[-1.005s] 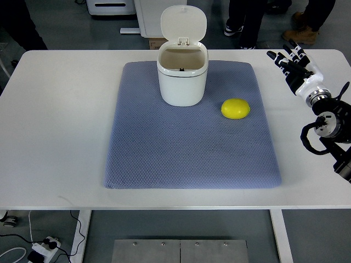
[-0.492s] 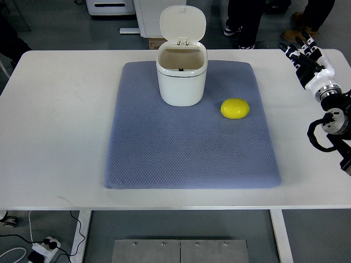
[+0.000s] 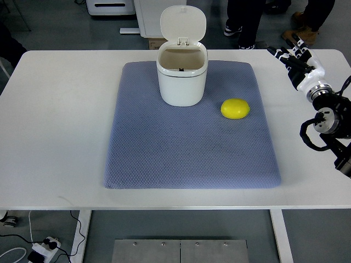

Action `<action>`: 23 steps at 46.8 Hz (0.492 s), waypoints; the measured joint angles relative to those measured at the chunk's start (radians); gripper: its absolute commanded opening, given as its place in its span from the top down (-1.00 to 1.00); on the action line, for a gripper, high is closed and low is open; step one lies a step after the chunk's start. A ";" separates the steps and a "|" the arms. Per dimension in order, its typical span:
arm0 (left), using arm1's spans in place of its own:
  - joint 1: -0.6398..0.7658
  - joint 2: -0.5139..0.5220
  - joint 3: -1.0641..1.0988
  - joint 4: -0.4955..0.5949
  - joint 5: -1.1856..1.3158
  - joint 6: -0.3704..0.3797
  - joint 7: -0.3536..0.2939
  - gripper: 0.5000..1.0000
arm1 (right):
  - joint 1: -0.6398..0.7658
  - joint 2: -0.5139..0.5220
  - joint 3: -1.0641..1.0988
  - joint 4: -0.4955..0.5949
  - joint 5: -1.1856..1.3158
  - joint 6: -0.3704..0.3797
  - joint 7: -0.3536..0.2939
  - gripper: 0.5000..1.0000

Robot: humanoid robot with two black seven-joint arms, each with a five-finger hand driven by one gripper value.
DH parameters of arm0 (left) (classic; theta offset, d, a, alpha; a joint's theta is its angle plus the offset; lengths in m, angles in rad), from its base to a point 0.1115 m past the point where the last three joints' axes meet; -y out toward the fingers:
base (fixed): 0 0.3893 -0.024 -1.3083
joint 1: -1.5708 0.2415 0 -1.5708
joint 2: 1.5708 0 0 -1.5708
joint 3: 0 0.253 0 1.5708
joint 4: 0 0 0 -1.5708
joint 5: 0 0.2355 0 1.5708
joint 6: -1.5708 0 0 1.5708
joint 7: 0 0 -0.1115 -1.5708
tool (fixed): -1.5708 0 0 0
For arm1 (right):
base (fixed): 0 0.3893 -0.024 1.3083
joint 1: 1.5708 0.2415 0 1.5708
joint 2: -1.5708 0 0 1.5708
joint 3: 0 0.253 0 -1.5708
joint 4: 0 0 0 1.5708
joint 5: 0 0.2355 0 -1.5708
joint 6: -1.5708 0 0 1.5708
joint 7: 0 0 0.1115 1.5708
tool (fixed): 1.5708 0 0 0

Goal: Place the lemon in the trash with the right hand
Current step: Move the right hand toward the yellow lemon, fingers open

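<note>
Bright, even light falls from overhead, with no strong direction. The glossy white tabletop (image 3: 60,120) is nearly washed out but shows no hard glare. Well left of the black-and-white robot right hand (image 3: 296,61), the white plastic bin with its lid up (image 3: 182,74) and the yellow lemon (image 3: 235,108) cast only faint, soft shadows on the grey-blue woven mat (image 3: 186,148). Focus is sharp throughout, the mat's weave crisp. The table edges bow slightly toward the frame's borders.
</note>
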 measured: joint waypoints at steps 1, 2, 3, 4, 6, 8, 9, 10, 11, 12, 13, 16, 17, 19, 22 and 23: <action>0.000 0.000 0.000 0.000 0.000 0.000 0.000 -1.00 | 0.004 -0.007 -0.023 0.001 -0.015 0.000 -0.004 -1.00; 0.000 0.000 0.000 0.000 0.000 0.000 0.000 -1.00 | 0.010 -0.014 -0.039 0.002 -0.031 0.000 -0.008 -1.00; 0.000 0.000 0.000 0.000 0.000 0.000 0.000 -1.00 | 0.018 -0.021 -0.056 0.003 -0.050 0.000 -0.013 -1.00; 0.000 0.000 0.000 0.000 0.000 0.000 0.000 -1.00 | 0.027 -0.029 -0.072 0.006 -0.070 0.000 -0.019 -1.00; -0.001 0.000 0.000 0.000 0.000 0.000 0.000 -1.00 | 0.041 -0.042 -0.101 0.013 -0.106 0.000 -0.036 -1.00; 0.000 0.000 0.000 0.000 0.000 0.000 0.000 -1.00 | 0.053 -0.052 -0.132 0.017 -0.148 0.001 -0.054 -1.00; 0.000 0.000 0.000 0.000 0.000 0.000 0.000 -1.00 | 0.063 -0.061 -0.147 0.018 -0.172 0.000 -0.064 -1.00; 0.000 0.000 0.000 0.000 0.000 0.000 0.000 -1.00 | 0.071 -0.068 -0.160 0.018 -0.189 0.001 -0.071 -1.00; 0.000 0.000 0.000 0.000 0.000 0.000 0.000 -1.00 | 0.081 -0.073 -0.178 0.018 -0.201 0.003 -0.078 -1.00; 0.000 0.000 0.000 0.000 0.000 0.000 0.000 -1.00 | 0.093 -0.081 -0.189 0.019 -0.227 0.005 -0.085 -1.00; 0.000 0.000 0.000 0.000 0.000 0.000 0.000 -1.00 | 0.103 -0.087 -0.202 0.019 -0.237 0.007 -0.089 -1.00; 0.000 0.000 0.000 0.000 0.000 0.000 0.000 -1.00 | 0.129 -0.105 -0.253 0.020 -0.285 0.012 -0.098 -1.00; 0.000 0.000 0.000 0.000 0.000 0.000 0.000 -1.00 | 0.136 -0.111 -0.270 0.020 -0.297 0.014 -0.100 -1.00; -0.001 0.000 0.000 0.000 0.000 0.000 0.000 -1.00 | 0.154 -0.124 -0.302 0.020 -0.317 0.018 -0.103 -1.00; 0.000 0.000 0.000 0.000 0.000 0.000 0.000 -1.00 | 0.176 -0.145 -0.355 0.024 -0.347 0.028 -0.104 -1.00; 0.000 0.000 0.000 0.000 0.000 0.000 0.000 -1.00 | 0.181 -0.153 -0.369 0.030 -0.352 0.032 -0.104 -1.00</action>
